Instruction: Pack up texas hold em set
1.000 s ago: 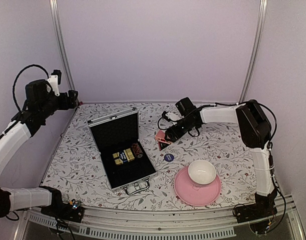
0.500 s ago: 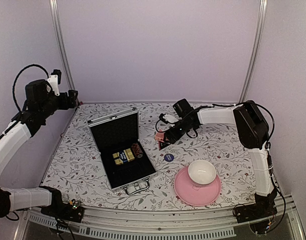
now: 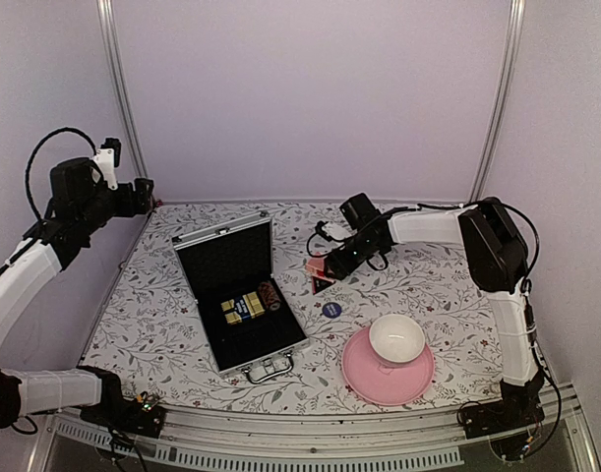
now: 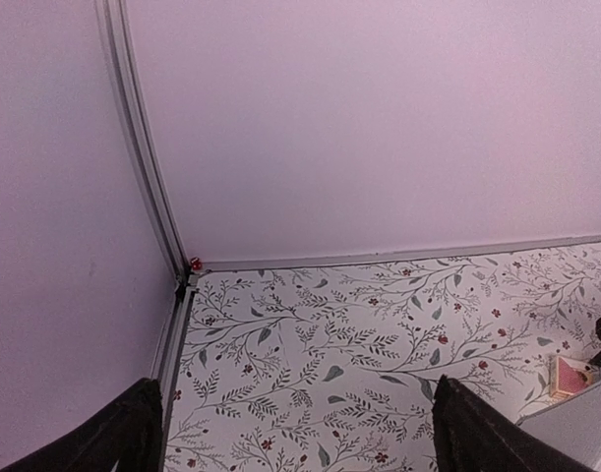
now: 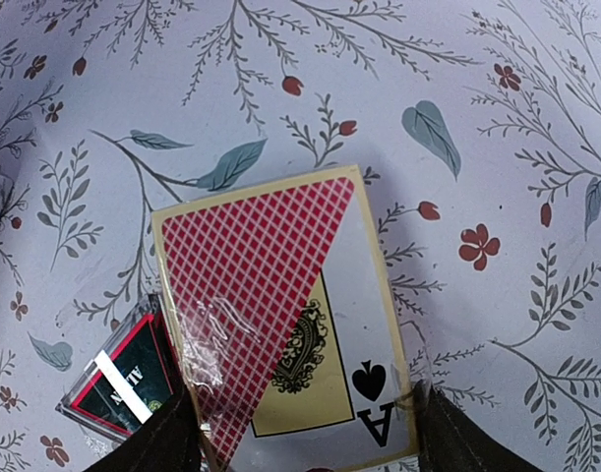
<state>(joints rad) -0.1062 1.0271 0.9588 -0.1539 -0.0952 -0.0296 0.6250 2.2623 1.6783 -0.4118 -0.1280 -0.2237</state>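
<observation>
The silver briefcase (image 3: 243,339) lies open on the floral surface (image 3: 162,305), with its lid propped up on the far side and its handle at the near edge. On the black lining, toward the middle of the briefcase's far edge, sits the gold-and-dark card box (image 3: 241,308). The dark red chip stack (image 3: 270,295) is just to its right, and the overhead view is too small to show whether the two touch. To the right of the briefcase, level with its lid, the right end effector (image 3: 322,267) is down over the red card box (image 5: 280,295), covering most of it from above. In the wrist view its two fingers (image 5: 172,442) are apart, one on either side of the box's lower end. Both are cut off by the frame, and I cannot tell whether they press on the box yet. A dark red-edged piece (image 5: 118,383) with white lettering pokes out beside the box. It is half hidden, so it could be the box's own side or something separate. The blue round disc (image 3: 330,309) lies near the briefcase's right side. Farther right and nearer is the pink plate (image 3: 364,379), with the white bowl (image 3: 396,339) on it. The left end effector (image 3: 143,194) hangs high beyond the briefcase's far left corner. Its fingers are spread wide with nothing between them, and only their dark tips (image 4: 133,433) show in its own camera.
</observation>
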